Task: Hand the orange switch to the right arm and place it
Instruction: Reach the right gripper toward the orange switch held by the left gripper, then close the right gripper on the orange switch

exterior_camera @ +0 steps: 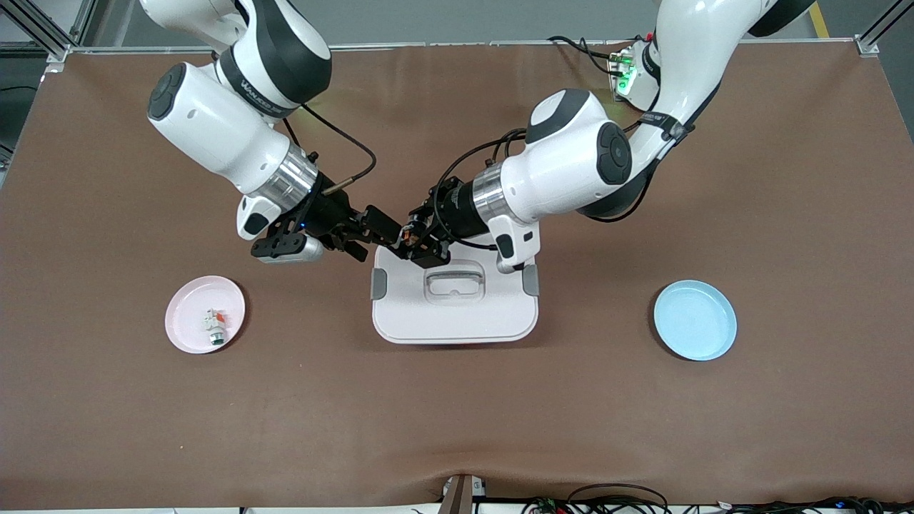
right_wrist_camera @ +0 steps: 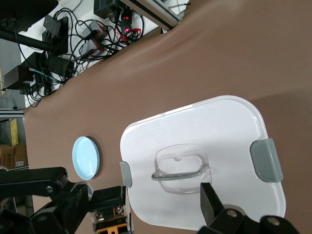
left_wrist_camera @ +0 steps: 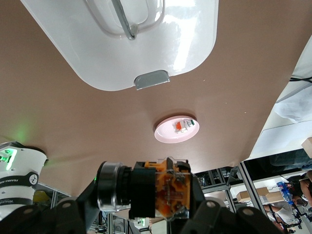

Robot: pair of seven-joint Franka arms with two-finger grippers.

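Note:
My left gripper (exterior_camera: 413, 241) is shut on the orange switch (exterior_camera: 408, 233), a small black block with an orange body (left_wrist_camera: 168, 190) and a silver-ringed round end. It hangs over the edge of the white lidded box (exterior_camera: 454, 318) that lies farthest from the front camera. My right gripper (exterior_camera: 375, 240) faces it from the right arm's end, open, with one fingertip (exterior_camera: 389, 227) close beside the switch. In the right wrist view the switch (right_wrist_camera: 111, 220) sits by one black finger while the other finger (right_wrist_camera: 210, 200) stands well apart over the lid.
The white box (right_wrist_camera: 219, 131) has grey latches and a clear handle, mid-table. A pink plate (exterior_camera: 184, 314) holding a small white-and-green part (exterior_camera: 215, 325) lies toward the right arm's end. A bare blue plate (exterior_camera: 695, 319) lies toward the left arm's end.

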